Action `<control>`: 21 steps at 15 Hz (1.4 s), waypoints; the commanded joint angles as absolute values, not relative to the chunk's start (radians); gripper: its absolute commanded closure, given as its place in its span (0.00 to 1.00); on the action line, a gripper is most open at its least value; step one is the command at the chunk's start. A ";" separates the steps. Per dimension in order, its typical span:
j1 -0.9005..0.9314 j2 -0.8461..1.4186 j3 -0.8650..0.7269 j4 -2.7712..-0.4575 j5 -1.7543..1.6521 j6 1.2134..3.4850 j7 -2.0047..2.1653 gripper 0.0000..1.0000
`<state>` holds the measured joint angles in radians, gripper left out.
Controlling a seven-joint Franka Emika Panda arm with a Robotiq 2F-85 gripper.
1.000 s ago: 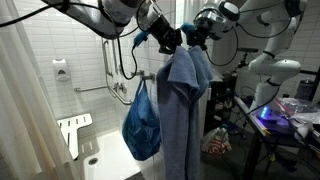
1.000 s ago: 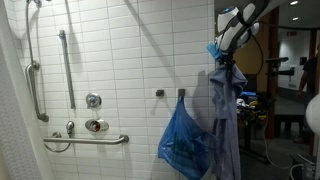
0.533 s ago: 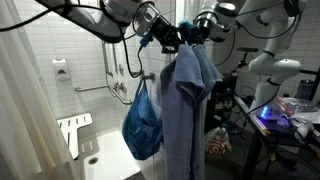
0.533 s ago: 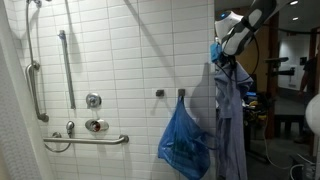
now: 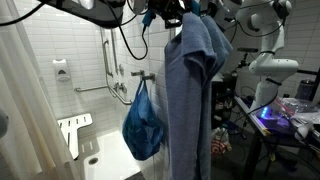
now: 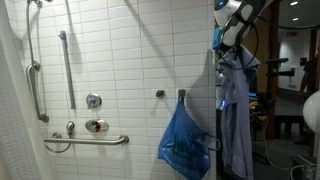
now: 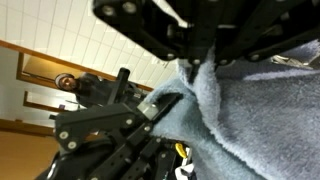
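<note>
A long grey-blue towel (image 5: 190, 95) hangs from my gripper (image 5: 178, 14), which is shut on the towel's top fold near the upper edge in an exterior view. The towel (image 6: 234, 105) also shows by the right edge of the tiled wall, held up by the gripper (image 6: 224, 35). In the wrist view the fuzzy towel (image 7: 250, 110) fills the right side, pinched under the black fingers (image 7: 195, 55). A blue bag (image 5: 141, 120) hangs from a wall hook (image 6: 181, 92), just beside the towel and lower.
White tiled shower wall with grab bars (image 6: 66, 65), valve handles (image 6: 94, 100) and a shower curtain (image 5: 25, 110). A fold-down white seat (image 5: 72, 130) sits low. Another robot arm (image 5: 270, 65) and a cluttered table (image 5: 290, 110) stand behind the towel.
My gripper has lifted upward with the towel, so the towel now hangs higher and stretches longer. The blue bag has stayed on its hook.
</note>
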<state>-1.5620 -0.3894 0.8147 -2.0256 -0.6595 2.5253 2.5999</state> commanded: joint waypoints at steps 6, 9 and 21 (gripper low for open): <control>-1.990 -0.743 1.050 -2.072 -0.262 2.722 2.603 0.99; -2.042 -0.818 1.036 -2.065 -0.131 2.728 2.602 0.99; -2.165 -0.926 0.935 -1.967 0.031 2.737 2.572 0.99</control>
